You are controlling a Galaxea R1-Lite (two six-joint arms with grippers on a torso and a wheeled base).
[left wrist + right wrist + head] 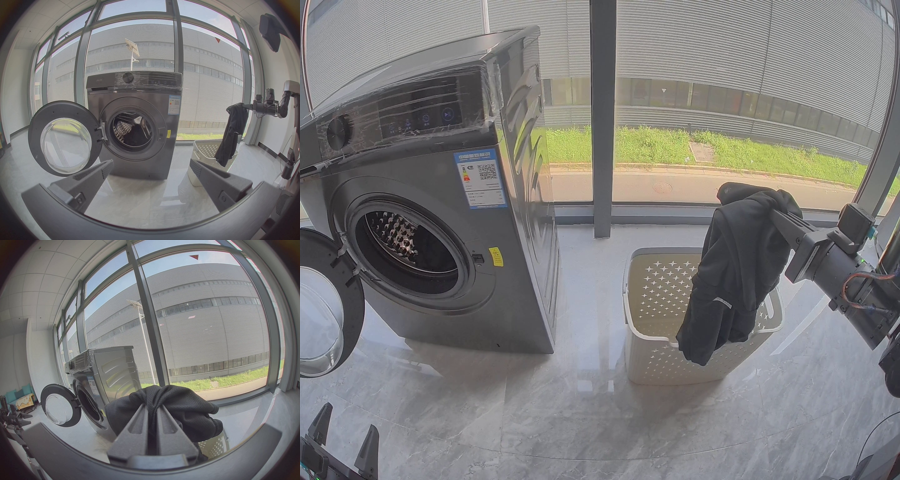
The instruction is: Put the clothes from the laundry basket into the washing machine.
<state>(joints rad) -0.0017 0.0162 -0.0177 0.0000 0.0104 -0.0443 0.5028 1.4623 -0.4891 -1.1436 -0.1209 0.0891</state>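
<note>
Right pincer (pixel 153 407) clamped on a black garment (pixel 737 275), which hangs above the white laundry basket (pixel 650 350). The basket stands on the floor at 3 o'clock from the washing machine (pixel 512 187), whose door (pixel 325 300) is swung open toward 9 o'clock. Left pincer (pixel 150 163), spread wide, sits low at 7 o'clock.

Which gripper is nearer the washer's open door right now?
Left. The left gripper is low, just in front of the door. The right gripper is off to the other side, shut on a black garment above the laundry basket.
</note>
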